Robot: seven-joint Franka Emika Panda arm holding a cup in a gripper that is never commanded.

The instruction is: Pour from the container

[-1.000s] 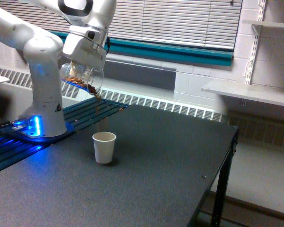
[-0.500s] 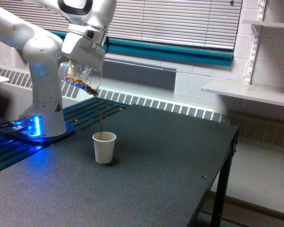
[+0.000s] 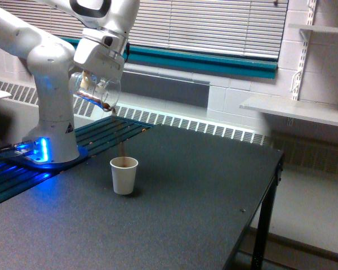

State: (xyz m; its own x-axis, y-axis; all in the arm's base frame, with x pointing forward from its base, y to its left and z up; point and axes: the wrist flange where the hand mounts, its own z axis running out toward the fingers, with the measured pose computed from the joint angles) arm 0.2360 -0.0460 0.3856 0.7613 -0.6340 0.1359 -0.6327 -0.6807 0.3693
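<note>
The clear rounded container point(image 3: 97, 90) hangs tilted on its side at the exterior view's upper left, its mouth facing down and right. My gripper point(image 3: 96, 76) is shut on it. Brown granular bits lie along its lower wall. A thin brown stream point(image 3: 121, 147) falls from its lip into the small white paper cup point(image 3: 124, 175), which stands upright on the dark table point(image 3: 174, 214) and shows brown fill at its rim.
The arm's white base point(image 3: 50, 124) with a blue light stands on dark blue slats, beside the table's left edge. The table's right edge point(image 3: 270, 185) drops off to the floor. A radiator grille and window blinds run behind.
The container has tipped a little further and holds fewer brown bits. The stream now reaches the paper cup, whose brown fill level has risen.
</note>
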